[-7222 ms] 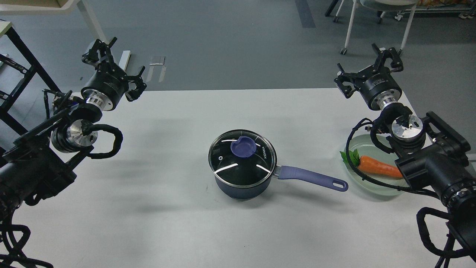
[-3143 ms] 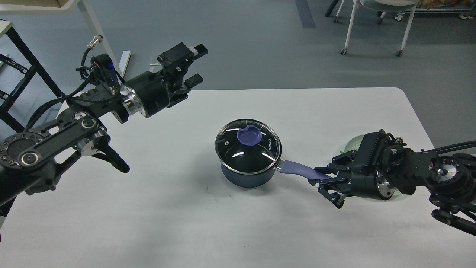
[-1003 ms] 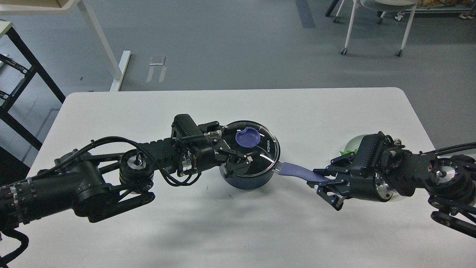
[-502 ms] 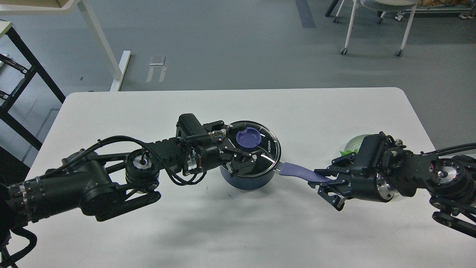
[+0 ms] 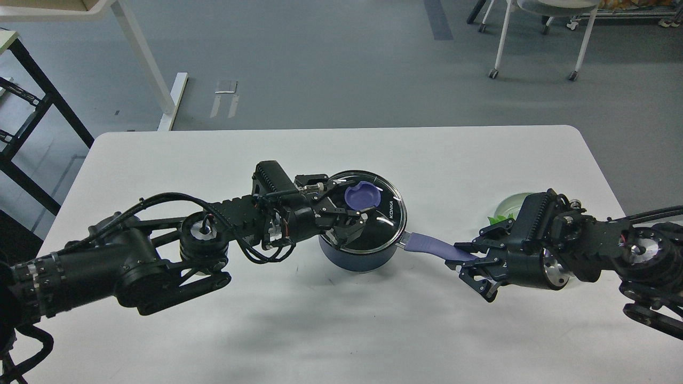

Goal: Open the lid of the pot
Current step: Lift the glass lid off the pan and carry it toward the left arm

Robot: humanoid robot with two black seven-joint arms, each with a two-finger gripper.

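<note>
"KONKA" reads along the 3 o'clock edge of the lid (image 5: pixel 367 212), which sits on the pot (image 5: pixel 358 255) at the middle of the white bench (image 5: pixel 341 330). The left gripper (image 5: pixel 349 209) reaches in low from 9 o'clock, jaws spread apart over the glass just beside the purple-blue knob (image 5: pixel 363 195), not closed on it. The right gripper (image 5: pixel 469 260) comes in from 3 o'clock, jaws clamped on the end of the handle (image 5: pixel 427 246). Compared with half a second ago, the left gripper has hardly moved and the pot has slid slightly toward 3 o'clock
</note>
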